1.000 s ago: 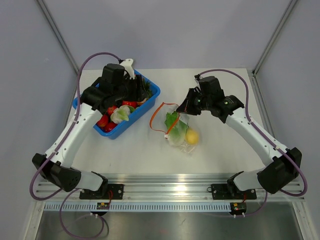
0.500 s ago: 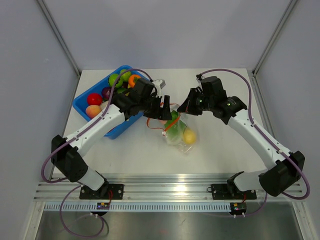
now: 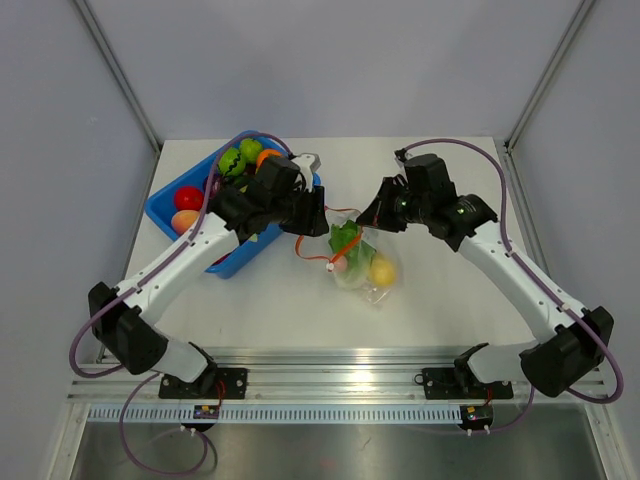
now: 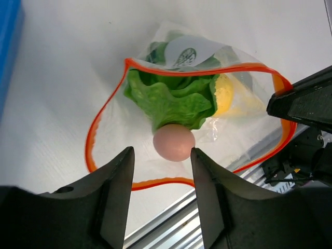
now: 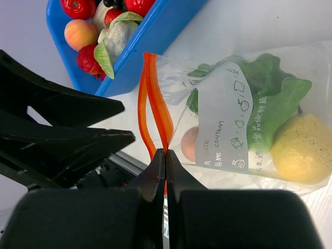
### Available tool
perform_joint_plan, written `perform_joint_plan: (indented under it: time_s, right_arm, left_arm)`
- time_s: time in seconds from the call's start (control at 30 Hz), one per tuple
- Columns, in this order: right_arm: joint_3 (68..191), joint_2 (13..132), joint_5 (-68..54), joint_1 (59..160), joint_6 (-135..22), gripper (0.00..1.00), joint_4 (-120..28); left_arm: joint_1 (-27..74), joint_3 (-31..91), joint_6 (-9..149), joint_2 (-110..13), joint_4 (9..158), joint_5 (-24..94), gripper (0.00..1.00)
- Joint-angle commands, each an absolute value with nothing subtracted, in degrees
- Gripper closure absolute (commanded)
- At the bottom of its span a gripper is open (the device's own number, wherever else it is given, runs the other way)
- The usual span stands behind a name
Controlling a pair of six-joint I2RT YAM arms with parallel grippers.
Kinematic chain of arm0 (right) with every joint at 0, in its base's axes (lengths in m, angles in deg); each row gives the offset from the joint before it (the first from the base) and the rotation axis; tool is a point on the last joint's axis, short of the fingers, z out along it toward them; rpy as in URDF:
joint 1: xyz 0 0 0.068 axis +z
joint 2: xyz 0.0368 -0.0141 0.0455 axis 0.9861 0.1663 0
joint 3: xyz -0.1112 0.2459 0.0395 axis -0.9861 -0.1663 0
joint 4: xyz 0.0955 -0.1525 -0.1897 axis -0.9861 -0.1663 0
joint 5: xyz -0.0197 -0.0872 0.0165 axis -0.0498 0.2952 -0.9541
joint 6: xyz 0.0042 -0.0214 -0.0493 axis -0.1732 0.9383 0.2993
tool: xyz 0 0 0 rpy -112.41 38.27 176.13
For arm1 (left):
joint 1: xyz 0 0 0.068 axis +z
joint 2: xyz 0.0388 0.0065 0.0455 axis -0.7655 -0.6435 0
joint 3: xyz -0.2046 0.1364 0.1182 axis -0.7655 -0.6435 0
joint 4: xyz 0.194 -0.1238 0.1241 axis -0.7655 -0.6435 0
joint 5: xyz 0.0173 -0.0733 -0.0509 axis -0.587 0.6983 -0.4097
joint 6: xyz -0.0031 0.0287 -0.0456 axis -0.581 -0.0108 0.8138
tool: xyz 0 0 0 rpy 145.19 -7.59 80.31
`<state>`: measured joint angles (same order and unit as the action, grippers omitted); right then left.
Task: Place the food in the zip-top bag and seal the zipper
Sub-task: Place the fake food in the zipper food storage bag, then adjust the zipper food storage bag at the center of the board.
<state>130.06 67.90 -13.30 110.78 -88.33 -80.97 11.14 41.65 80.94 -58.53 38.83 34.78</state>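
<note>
Zip-top bag (image 3: 362, 268) of thin, clear, crinkled film, lying on the white table (image 3: 450, 310) at the centre of the top view, just right of the blue bin (image 3: 165, 208). Its mouth is edged by the zipper (image 4: 106, 111), a narrow, glossy red-orange strip that we see in the left wrist view pulled into a wide, uneven loop. A white printed label panel (image 5: 223, 119) covers part of the film.

Inside the bag we find three moulded plastic items:
- a ruffled, leafy green lettuce (image 4: 174, 98)
- a dimpled, rounded yellow piece (image 5: 301, 148) at its far side
- a smooth, egg-shaped peach-coloured piece (image 4: 174, 141) touching the lettuce's lower edge, within the orange loop

The bin is a rigid, shiny plastic tray with rounded corners. It holds further toy pieces (image 3: 188, 196) in red, green, orange and peach.

The left arm rises from the lower left of the top view, crosses the bin's right corner and bends its wrist toward the bag. The left gripper (image 4: 161, 153) hangs over the open mouth with its matt black jaws apart and nothing between them.

The right arm climbs from the lower right, folds at the elbow and turns its wrist leftward to the bag's upper edge. The right gripper (image 5: 165, 154) has its jaws pressed together on the zipper, and in the right wrist view the orange strip runs straight into the closed tips
</note>
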Motion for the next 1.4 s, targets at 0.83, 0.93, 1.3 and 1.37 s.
perform_joint_plan:
  time_s: [0.83,0.93,1.3,1.37]
  right_arm:
    - [128.08,66.6,-4.78,111.28,-85.65,1.0,-82.18]
    - [130.18,68.63,-5.91,111.28,-85.38,1.0,-83.33]
    - [129.58,64.07,-3.99,111.36,-84.86,1.0,-84.03]
    - [125.82,64.51,-2.5,111.37,-85.2,1.0,-83.68]
  left_arm:
    - [9.61,39.52,83.38,-53.3,42.49,32.38,1.0]
    - [8.12,42.17,83.46,-53.39,42.22,36.16,1.0]
    - [7.67,37.43,84.25,-54.96,45.64,33.98,1.0]
    - [7.67,36.46,83.91,-58.64,45.39,31.61,1.0]
